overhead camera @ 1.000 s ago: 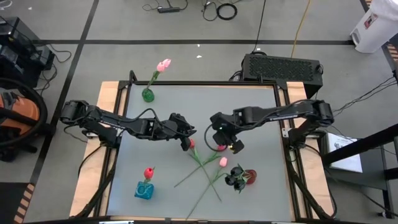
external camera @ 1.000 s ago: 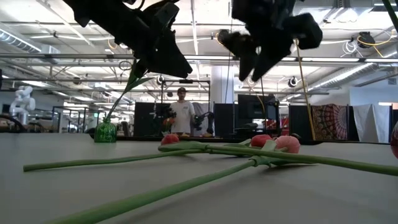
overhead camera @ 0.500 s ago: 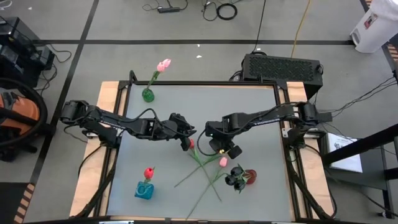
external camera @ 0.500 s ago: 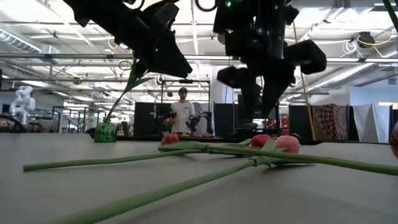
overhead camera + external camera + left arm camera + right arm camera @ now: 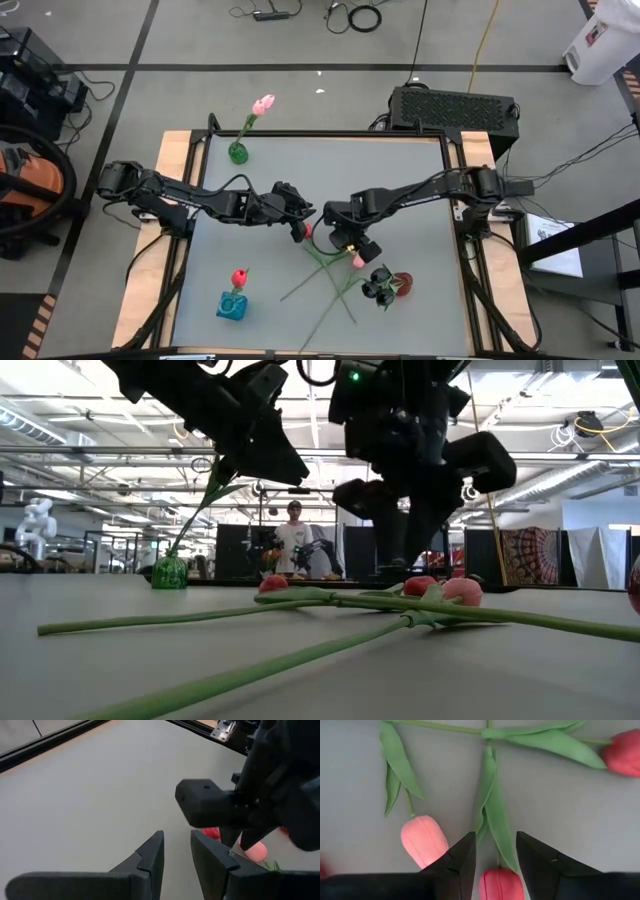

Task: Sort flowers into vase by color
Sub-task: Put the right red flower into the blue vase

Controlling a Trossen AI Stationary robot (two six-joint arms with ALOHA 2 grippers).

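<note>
Three tulips lie crossed on the grey table (image 5: 400, 180): a red head (image 5: 501, 884), a pink head (image 5: 422, 840) and another red head (image 5: 625, 752), their green stems (image 5: 322, 275) running toward the near edge. My right gripper (image 5: 495, 837) is open, low over them, its fingers either side of the first red head's leaves (image 5: 492, 815). My left gripper (image 5: 300, 230) hovers just left of it, narrowly open and empty. A green vase (image 5: 238, 152) holds a pink tulip, a blue vase (image 5: 231, 305) a red one, and a red vase (image 5: 400, 285) black ones.
A black box (image 5: 455, 108) stands beyond the far edge. The table's wooden frame (image 5: 170, 170) runs along both sides. The two grippers hang close together over the table's middle (image 5: 400, 550). Open table surface lies at the far right and near left. A person (image 5: 292, 545) stands in the room beyond.
My right gripper has moved mainly toward the near edge, coming down over the lying tulips and closer to my left gripper. The flowers have stayed in place.
</note>
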